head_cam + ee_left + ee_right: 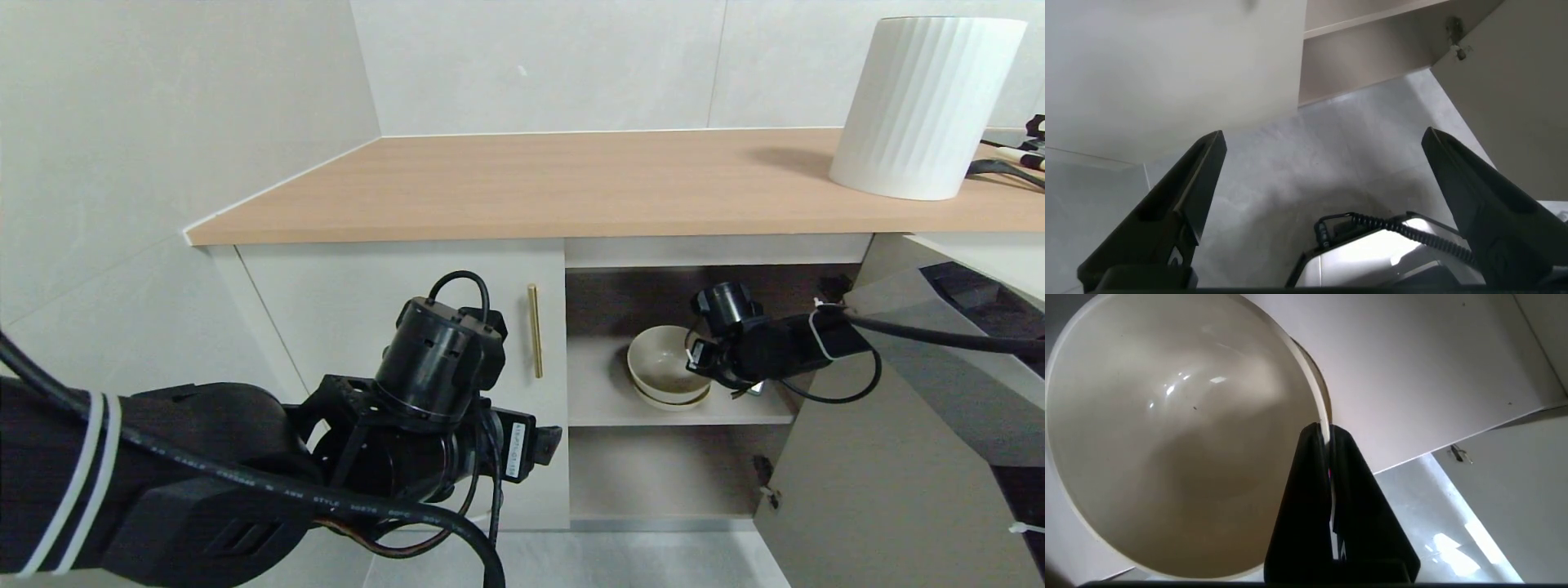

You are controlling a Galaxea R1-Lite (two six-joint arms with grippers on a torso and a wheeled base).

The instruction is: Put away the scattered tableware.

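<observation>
Evidently the right hand (709, 365) is pinching the rim of the cream bowl (663, 365), one finger inside the wall and one outside, probably steadying it for setting down. The bowl is sitting on the open cabinet's upper shelf (600, 404), seemingly nesting in a second bowl (673, 401). The left hand (1323, 139) is hanging spread over the floor, carrying nothing.

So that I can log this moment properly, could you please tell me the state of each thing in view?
Left cabinet door: shut.
Right cabinet door: swung open.
Bowl: tilted on the shelf, rim pinched.
Right gripper: shut on the bowl's rim.
Left gripper: open, empty.
White ribbed container: upright on the counter.
</observation>
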